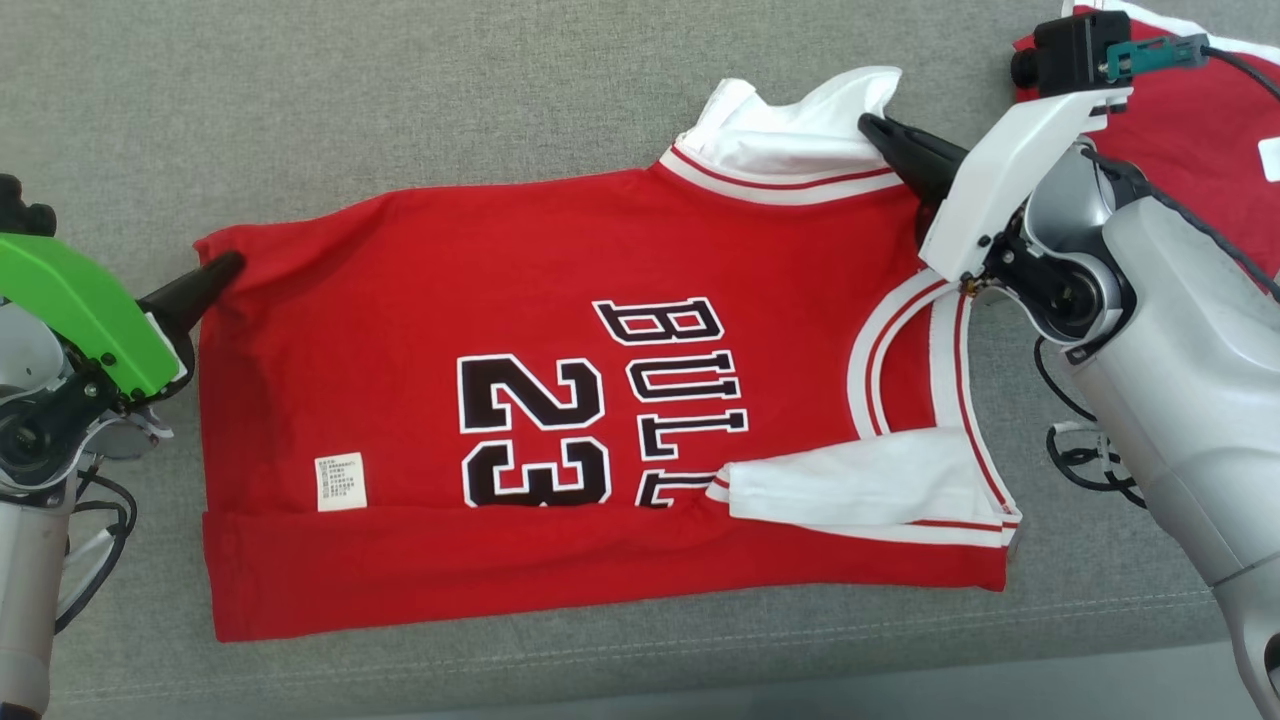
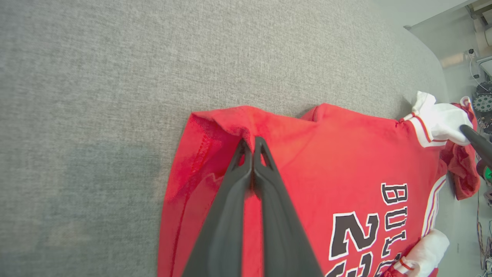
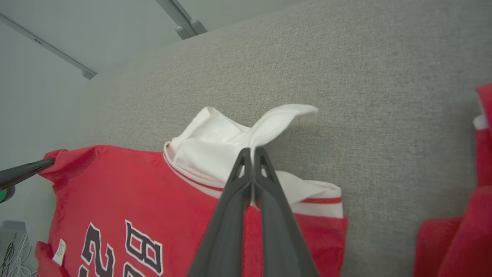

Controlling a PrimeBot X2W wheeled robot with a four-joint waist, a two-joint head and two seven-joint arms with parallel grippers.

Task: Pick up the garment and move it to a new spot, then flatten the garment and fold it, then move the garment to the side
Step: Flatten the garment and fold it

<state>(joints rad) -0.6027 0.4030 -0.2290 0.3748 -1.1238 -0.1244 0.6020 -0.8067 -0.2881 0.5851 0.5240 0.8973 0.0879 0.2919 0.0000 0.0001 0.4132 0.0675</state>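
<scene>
Jersey (image 1: 560, 400) on grey cushion (image 1: 450, 90); left tool (image 1: 225, 268), right tool (image 1: 875, 128) each clamped on its edge; red cloth (image 1: 1200, 130) nearby.

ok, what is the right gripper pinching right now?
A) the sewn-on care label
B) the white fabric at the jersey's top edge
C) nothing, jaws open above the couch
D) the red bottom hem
B: in the right wrist view the right gripper is shut with the white fabric of the jersey caught between its tips.
</scene>
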